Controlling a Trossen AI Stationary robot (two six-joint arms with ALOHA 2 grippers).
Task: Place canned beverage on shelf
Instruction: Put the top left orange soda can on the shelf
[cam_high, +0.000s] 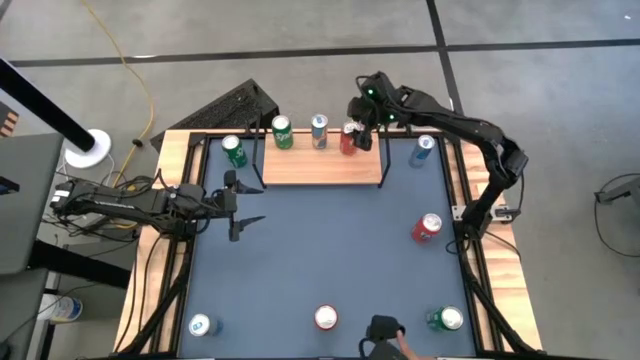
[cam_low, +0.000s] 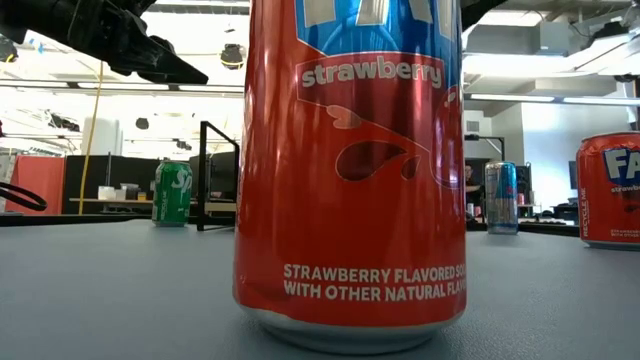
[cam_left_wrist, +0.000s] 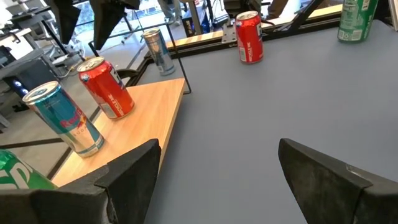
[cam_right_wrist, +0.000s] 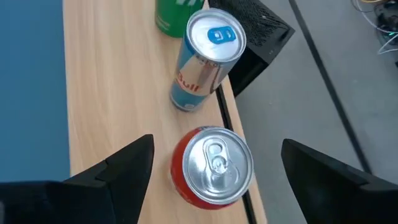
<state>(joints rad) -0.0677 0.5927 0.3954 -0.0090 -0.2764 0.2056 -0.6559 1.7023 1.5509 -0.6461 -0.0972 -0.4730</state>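
The shelf (cam_high: 320, 168) is a light-wood board with black wire end frames at the table's far side. On it stand a green can (cam_high: 282, 132), a slim blue-silver can (cam_high: 319, 131) and a red can (cam_high: 349, 138), each on its base. My right gripper (cam_high: 358, 128) hangs open above the red can (cam_right_wrist: 214, 165). Its fingers stand off on either side of the can's top, slanting down, and touch nothing. My left gripper (cam_high: 240, 205) waits open over the table's left part, its fingers (cam_left_wrist: 134, 171) level and pointing toward the right.
Loose cans stand on the dark table top: green (cam_high: 234, 151) left of the shelf, blue (cam_high: 424, 148) and red (cam_high: 427, 228) at the right, and three along the near edge (cam_high: 326, 318). The red strawberry can (cam_low: 350, 170) fills the low view.
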